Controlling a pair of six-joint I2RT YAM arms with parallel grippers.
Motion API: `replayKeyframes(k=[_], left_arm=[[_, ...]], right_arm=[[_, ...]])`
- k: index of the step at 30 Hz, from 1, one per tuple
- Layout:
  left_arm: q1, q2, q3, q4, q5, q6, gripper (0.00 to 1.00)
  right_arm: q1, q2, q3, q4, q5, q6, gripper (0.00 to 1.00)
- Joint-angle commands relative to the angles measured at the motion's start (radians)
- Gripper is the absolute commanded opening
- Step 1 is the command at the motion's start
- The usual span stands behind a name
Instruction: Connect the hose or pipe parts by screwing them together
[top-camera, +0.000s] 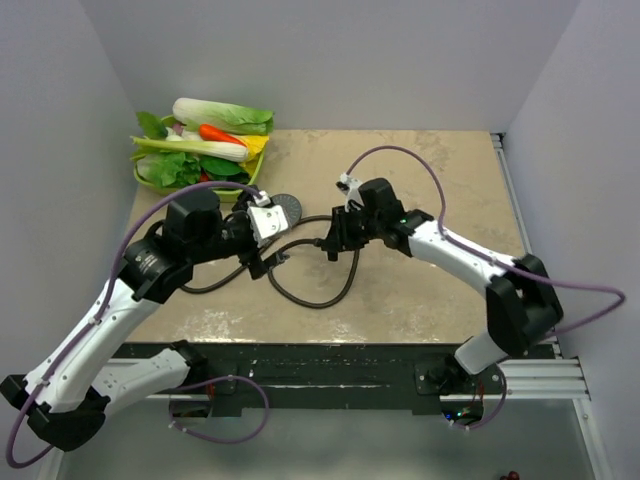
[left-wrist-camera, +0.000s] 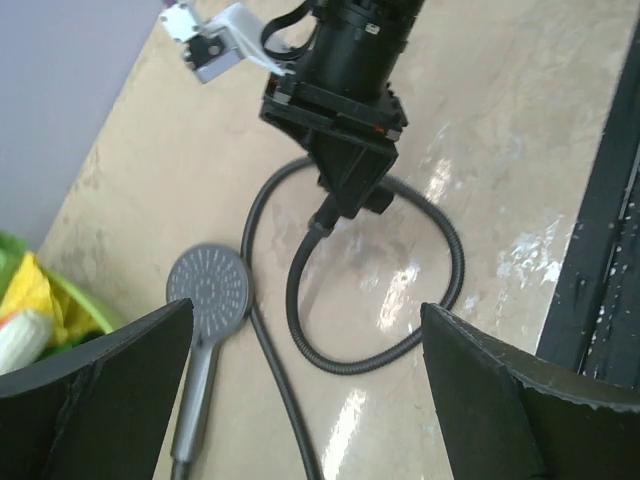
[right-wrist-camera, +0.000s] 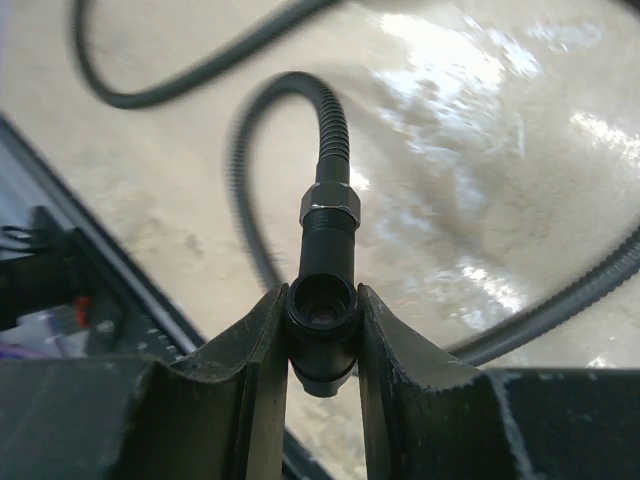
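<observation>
The dark grey shower head (top-camera: 285, 207) lies face up on the table, its round face (left-wrist-camera: 208, 288) and short handle (left-wrist-camera: 192, 400) showing by my left finger. The thin dark hose (top-camera: 320, 303) loops across the table (left-wrist-camera: 330, 362). My left gripper (top-camera: 268, 258) hovers above the handle and hose, open wide with nothing between its fingers (left-wrist-camera: 100, 395). My right gripper (top-camera: 332, 243) is shut on the hose's end fitting (right-wrist-camera: 322, 315), its open bore facing the wrist camera and the hex nut (right-wrist-camera: 330, 205) just beyond the fingertips. The left wrist view shows that grip (left-wrist-camera: 345, 205) from the front.
A green basket (top-camera: 150, 180) of toy vegetables (top-camera: 220, 125) stands at the back left, close behind the shower head. Purple cables (top-camera: 420, 165) arc over both arms. The black rail (left-wrist-camera: 600, 250) marks the table's near edge. Grey walls close in left and right.
</observation>
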Motion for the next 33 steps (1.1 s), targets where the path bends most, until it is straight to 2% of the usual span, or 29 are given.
replayKeyframes(k=[1, 4, 6, 7, 8, 10, 13, 17, 25, 28, 33], left_arm=[[0.100, 0.045, 0.028, -0.064, -0.100, -0.062, 0.99], [0.128, 0.077, 0.052, -0.096, -0.108, -0.071, 0.99], [0.137, 0.097, 0.072, -0.115, -0.115, -0.090, 0.99], [0.142, 0.104, 0.077, -0.118, -0.126, -0.097, 0.99], [0.146, 0.118, 0.081, -0.127, -0.126, -0.105, 0.99], [0.152, 0.134, 0.080, -0.133, -0.146, -0.133, 0.99], [0.168, 0.184, 0.100, -0.181, -0.161, -0.159, 0.99], [0.218, 0.242, 0.143, -0.211, -0.152, -0.182, 0.99], [0.396, 0.293, 0.212, -0.214, -0.039, -0.190, 0.99], [0.462, 0.301, 0.209, -0.198, -0.002, -0.200, 0.99], [0.519, 0.273, 0.157, -0.129, 0.055, -0.231, 0.99]], right_arm=[[0.001, 0.186, 0.107, 0.048, 0.029, -0.066, 0.00], [-0.004, 0.272, 0.154, 0.061, 0.019, -0.072, 0.02], [-0.004, 0.291, 0.173, 0.071, 0.022, -0.071, 0.13], [-0.004, 0.301, 0.180, 0.065, 0.031, -0.072, 0.22], [-0.004, 0.308, 0.188, 0.044, 0.058, -0.084, 0.49], [-0.008, 0.311, 0.211, 0.012, 0.083, -0.095, 0.66], [-0.008, 0.257, 0.214, -0.033, 0.126, -0.112, 0.99], [-0.007, 0.159, 0.234, -0.146, 0.209, -0.121, 0.99], [-0.007, -0.310, 0.148, -0.189, 0.361, -0.065, 0.99], [-0.008, -0.419, 0.113, -0.226, 0.365, -0.056, 0.99], [-0.008, -0.498, 0.093, -0.257, 0.371, -0.042, 0.99]])
